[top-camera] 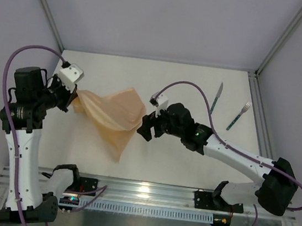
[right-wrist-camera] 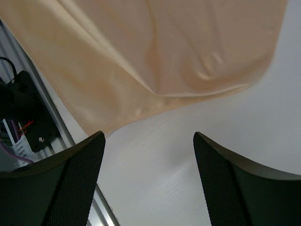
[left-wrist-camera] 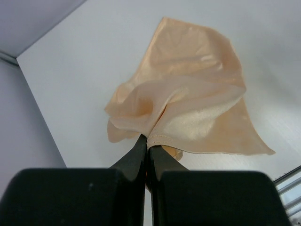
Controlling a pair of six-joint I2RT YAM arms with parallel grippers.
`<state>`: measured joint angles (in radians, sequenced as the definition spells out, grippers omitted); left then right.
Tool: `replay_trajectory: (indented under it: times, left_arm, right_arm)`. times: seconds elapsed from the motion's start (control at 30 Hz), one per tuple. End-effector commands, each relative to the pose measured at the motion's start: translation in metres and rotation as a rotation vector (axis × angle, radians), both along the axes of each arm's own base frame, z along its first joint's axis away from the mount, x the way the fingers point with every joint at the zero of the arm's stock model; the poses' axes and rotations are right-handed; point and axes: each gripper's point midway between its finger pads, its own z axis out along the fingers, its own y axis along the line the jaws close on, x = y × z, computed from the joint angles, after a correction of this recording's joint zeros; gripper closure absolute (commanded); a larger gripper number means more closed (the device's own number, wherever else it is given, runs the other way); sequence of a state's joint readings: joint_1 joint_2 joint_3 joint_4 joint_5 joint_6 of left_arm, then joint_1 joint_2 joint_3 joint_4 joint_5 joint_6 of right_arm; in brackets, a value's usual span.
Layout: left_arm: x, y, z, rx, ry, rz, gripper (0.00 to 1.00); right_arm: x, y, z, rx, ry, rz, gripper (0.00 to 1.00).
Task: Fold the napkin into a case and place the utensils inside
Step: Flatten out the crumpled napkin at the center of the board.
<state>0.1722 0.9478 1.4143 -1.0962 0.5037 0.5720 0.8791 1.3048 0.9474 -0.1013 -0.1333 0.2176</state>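
Napkin [top-camera: 114, 116] cloth hangs above the table [top-camera: 177, 166], its left corner lifted and pinched by the left gripper [left-wrist-camera: 148, 146], whose jaws are pressed tight on the hemmed edge. Just beside the napkin's right edge, the right gripper [right-wrist-camera: 148, 141] is spread wide and grips nothing. The knife [top-camera: 216, 97] and fork [top-camera: 238, 116] lie well to the napkin's right.

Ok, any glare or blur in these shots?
Top external: bright glare on the metal rail. Left wrist: the left pincer is dark and blurred up close, the napkin shows a sheen. Right wrist: napkin slightly soft, no glare.
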Motion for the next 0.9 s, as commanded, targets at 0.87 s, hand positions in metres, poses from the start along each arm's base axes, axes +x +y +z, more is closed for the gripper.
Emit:
replay_trajectory:
  times: [0.87]
  left_arm:
    - [0.013, 0.003, -0.038, -0.164, 0.086, 0.170, 1.00]
  right_arm:
    - [-0.076, 0.146, -0.112, -0.379, -0.240, 0.291, 0.19]
